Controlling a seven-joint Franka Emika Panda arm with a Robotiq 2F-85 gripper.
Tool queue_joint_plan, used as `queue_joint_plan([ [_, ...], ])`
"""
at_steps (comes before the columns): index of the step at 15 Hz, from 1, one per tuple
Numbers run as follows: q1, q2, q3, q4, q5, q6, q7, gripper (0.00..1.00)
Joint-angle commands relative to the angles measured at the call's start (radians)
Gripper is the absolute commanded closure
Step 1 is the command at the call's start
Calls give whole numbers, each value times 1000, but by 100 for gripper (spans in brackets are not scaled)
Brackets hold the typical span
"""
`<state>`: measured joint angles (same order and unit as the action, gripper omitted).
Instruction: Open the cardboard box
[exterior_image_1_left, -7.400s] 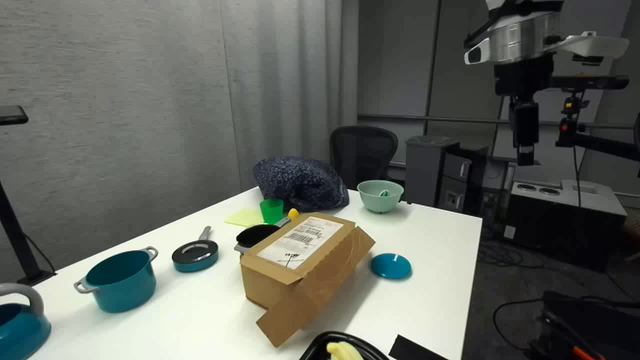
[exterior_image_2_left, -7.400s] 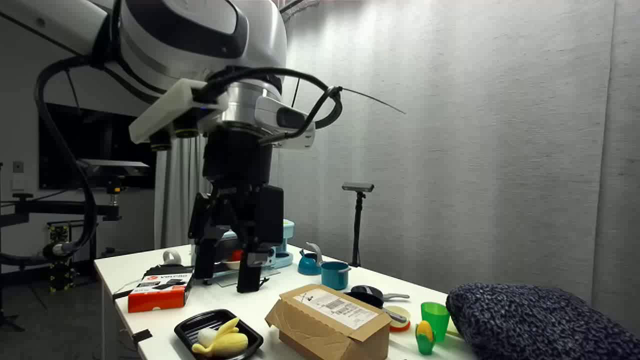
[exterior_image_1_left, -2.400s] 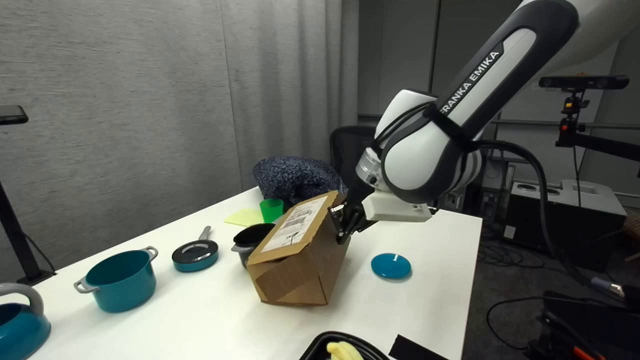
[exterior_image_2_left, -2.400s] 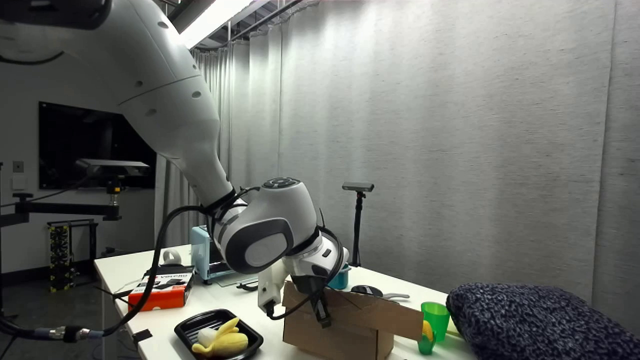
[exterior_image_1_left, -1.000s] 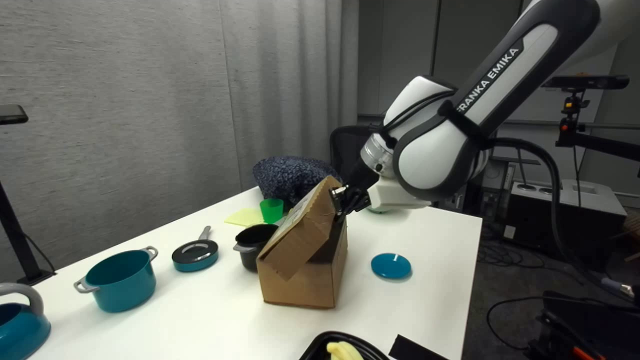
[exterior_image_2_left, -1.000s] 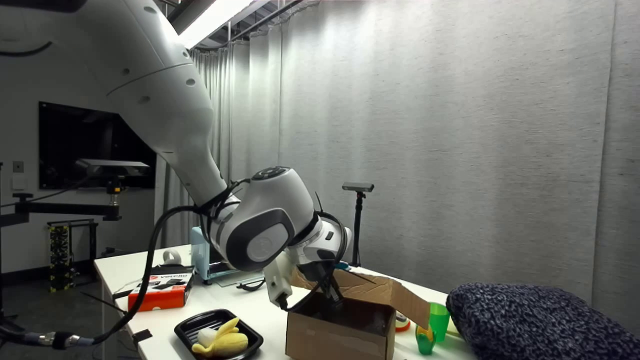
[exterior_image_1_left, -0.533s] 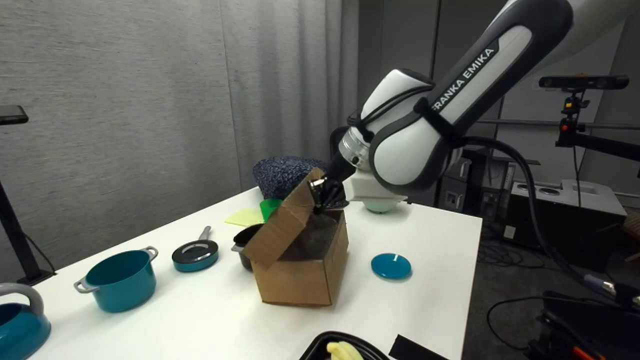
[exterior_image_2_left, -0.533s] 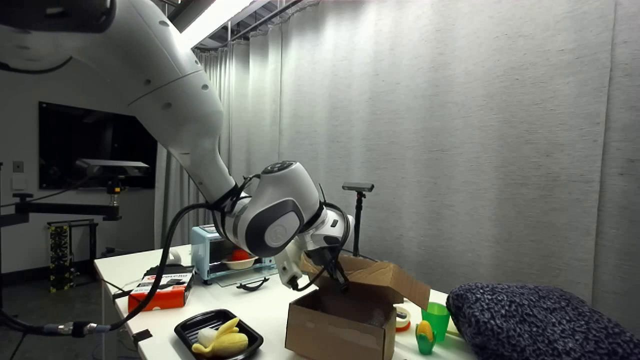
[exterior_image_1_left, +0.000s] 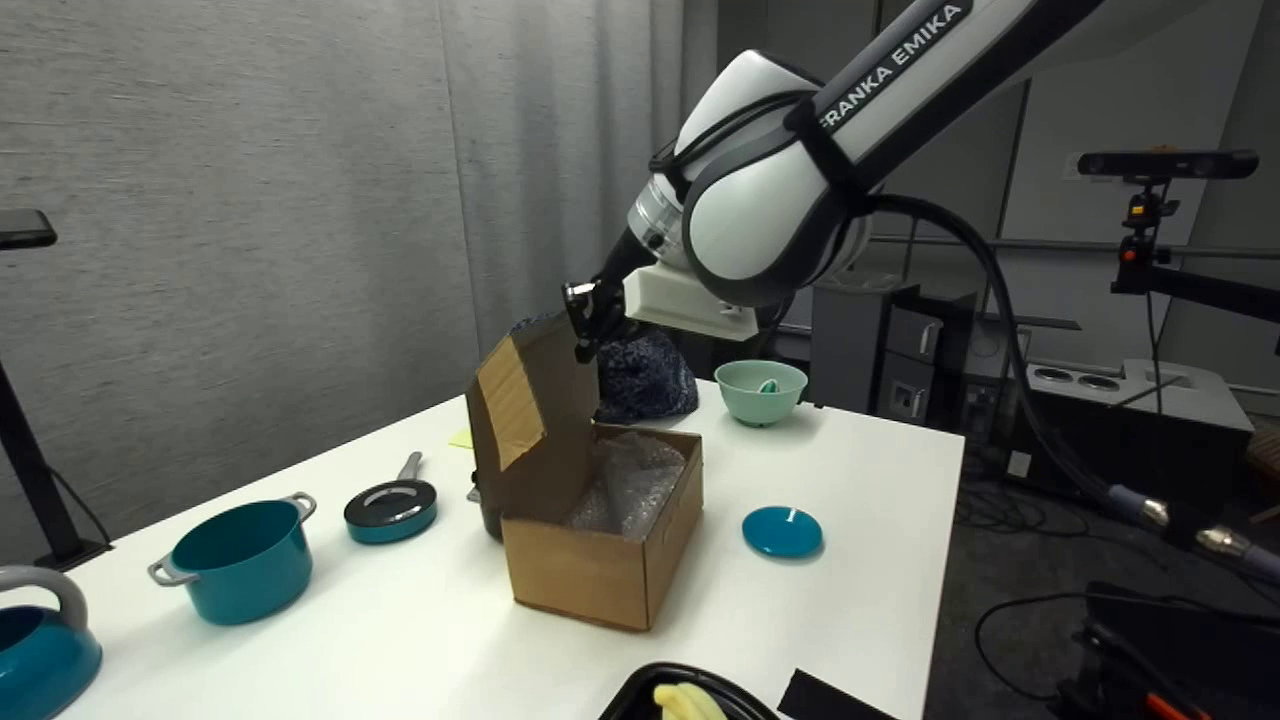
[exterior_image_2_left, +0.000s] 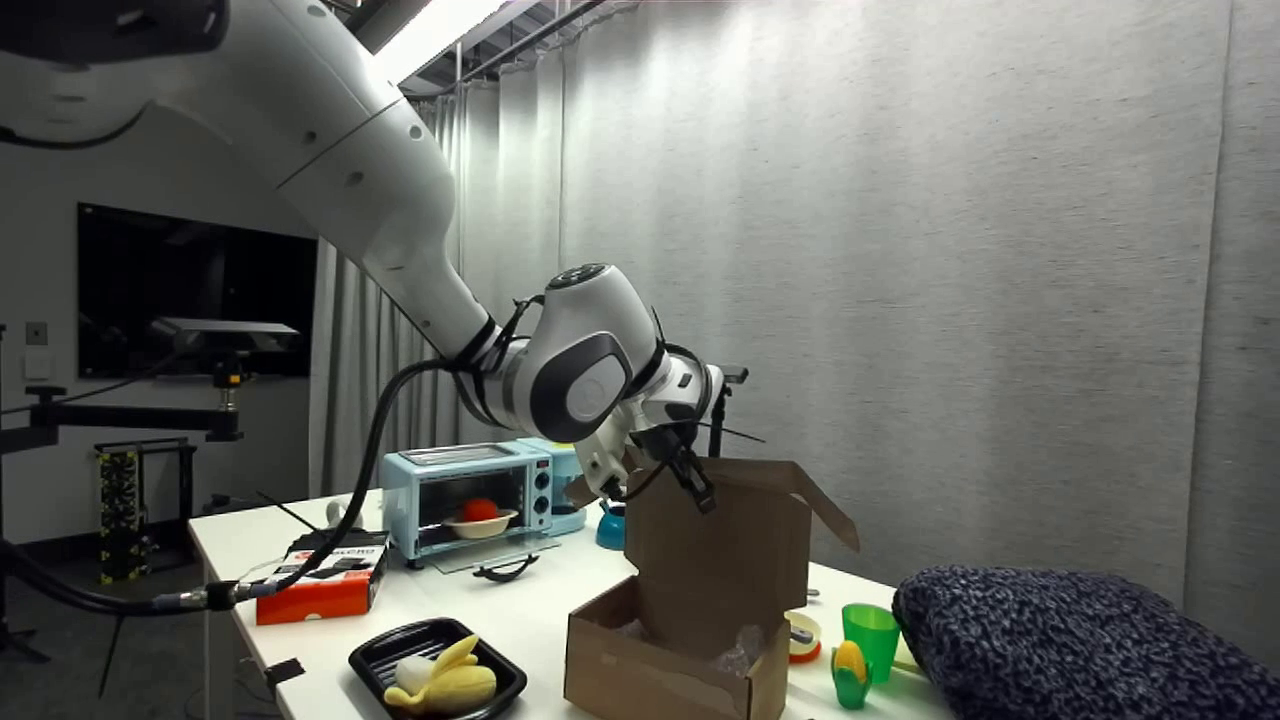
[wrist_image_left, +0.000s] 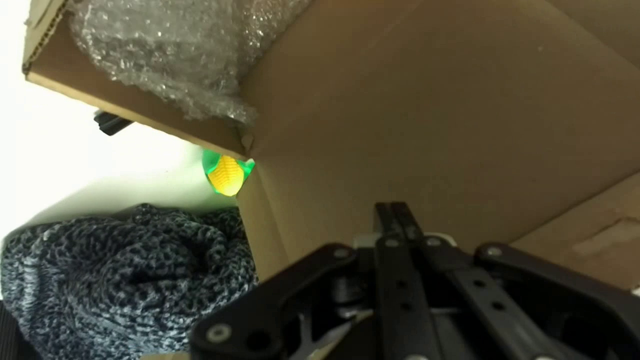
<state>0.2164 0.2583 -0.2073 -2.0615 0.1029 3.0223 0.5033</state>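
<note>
A cardboard box (exterior_image_1_left: 585, 575) stands on a white bench (exterior_image_1_left: 380, 640), its lid (exterior_image_2_left: 720, 570) upright and its inside open to us in both exterior views. The robot's fingers (wrist_image_left: 400, 267), which we see pressed together in the wrist view, hang before the upper part of the lid's inner face; whether they touch it, we cannot tell. Bubble wrap (exterior_image_1_left: 635, 485) lies in the box. In an exterior view, we find a teal pot (exterior_image_1_left: 245, 570) and a small pan (exterior_image_1_left: 392, 512) on one side of the box and a blue disc (exterior_image_1_left: 782, 532) on the other, with a pale green bowl (exterior_image_1_left: 760, 402) farther back. In an exterior view, a black tray (exterior_image_2_left: 385, 645) holding a toy banana (exterior_image_2_left: 450, 690) sits near the box, and beyond it we make out a red-and-white carton (exterior_image_2_left: 320, 602) and a light-blue toaster oven (exterior_image_2_left: 402, 510). A green cup (exterior_image_2_left: 872, 640) and a toy ear of corn (exterior_image_2_left: 850, 675) stand close together, next to a dark speckled cushion (exterior_image_2_left: 1080, 650).
</note>
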Motion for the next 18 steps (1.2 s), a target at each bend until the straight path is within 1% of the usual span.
queue_joint_plan([
  [1, 45, 94, -75, 126, -52, -45, 85, 100],
  [3, 56, 150, -99, 195, -61, -90, 116, 100],
  [4, 68, 188, -120, 246, -72, -144, 143, 100],
  [5, 70, 223, -127, 292, -73, -197, 156, 100],
  [7, 53, 279, -106, 376, -52, -293, 147, 100],
  [8, 16, 297, -66, 408, -68, -332, 152, 100],
  [9, -7, 296, -28, 419, -50, -363, 116, 100],
  [11, -44, 258, 40, 383, -39, -399, 21, 100],
  [12, -66, 221, 81, 342, -30, -439, -45, 100],
  [13, -32, 266, 31, 365, -58, -372, 56, 99],
  [15, -52, 252, 68, 360, -52, -410, 5, 99],
  [18, -59, 246, 76, 357, -51, -417, -10, 99],
])
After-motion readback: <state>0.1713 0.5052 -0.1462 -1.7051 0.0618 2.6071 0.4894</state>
